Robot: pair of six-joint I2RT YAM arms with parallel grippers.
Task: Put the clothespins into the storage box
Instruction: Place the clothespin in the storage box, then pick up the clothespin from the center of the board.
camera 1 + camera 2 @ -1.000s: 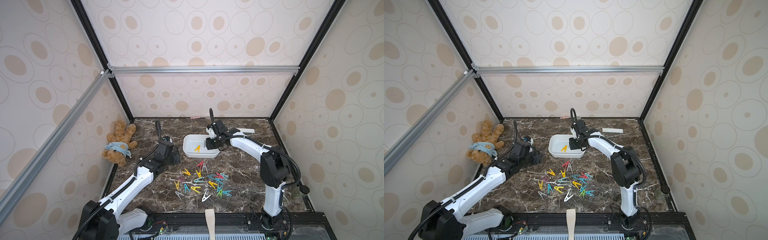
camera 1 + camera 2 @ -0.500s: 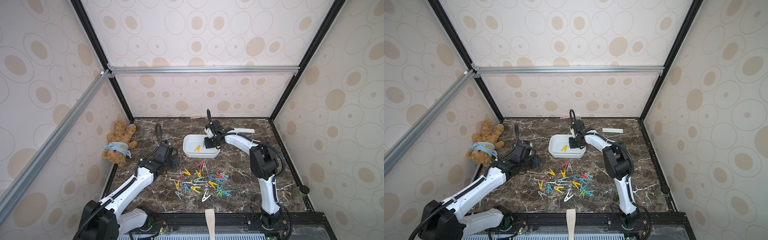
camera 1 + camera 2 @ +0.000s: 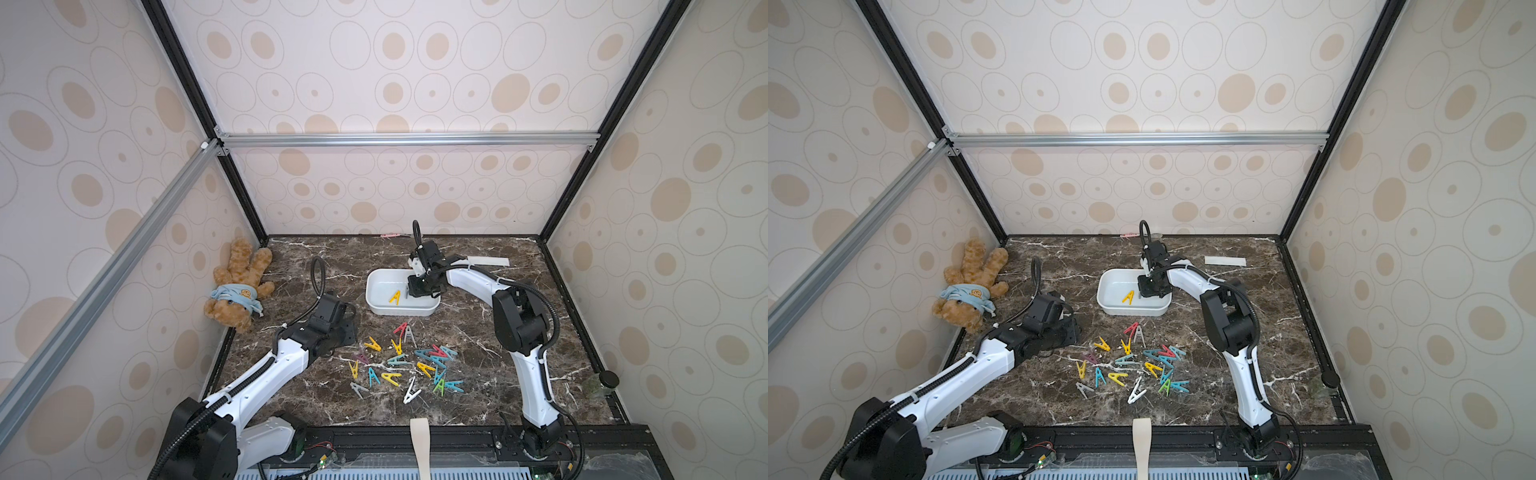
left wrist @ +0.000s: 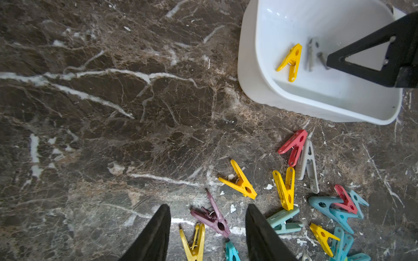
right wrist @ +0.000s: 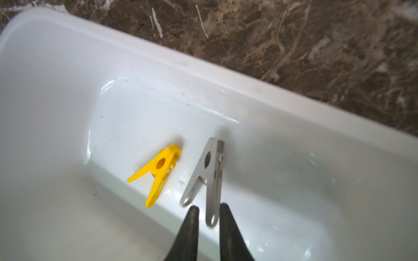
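The white storage box (image 3: 376,307) (image 3: 1106,306) stands mid-table. A yellow clothespin (image 3: 395,296) (image 5: 158,171) lies inside it. My right gripper (image 5: 209,209) (image 3: 415,290) hangs over the box with its jaws slightly apart. A blurred grey clothespin (image 5: 208,174) (image 4: 311,54) sits loose beside the yellow one, one leg between the fingertips. Several coloured clothespins (image 3: 407,361) (image 3: 1138,361) lie scattered in front of the box. My left gripper (image 4: 208,208) (image 3: 351,332) is open, low over the pile's left edge. A purple clothespin (image 4: 212,217) and a yellow one (image 4: 194,241) lie between its fingers.
A teddy bear (image 3: 237,286) lies against the left wall. A white paper strip (image 3: 488,261) lies behind the right arm, and a small pink item (image 3: 390,235) sits at the back wall. A black knob (image 3: 609,378) rests at the right edge.
My right gripper's jaws have parted over the box and the grey clothespin has come loose from them. The right arm's elbow swung in. The left gripper shifted slightly toward the pile.
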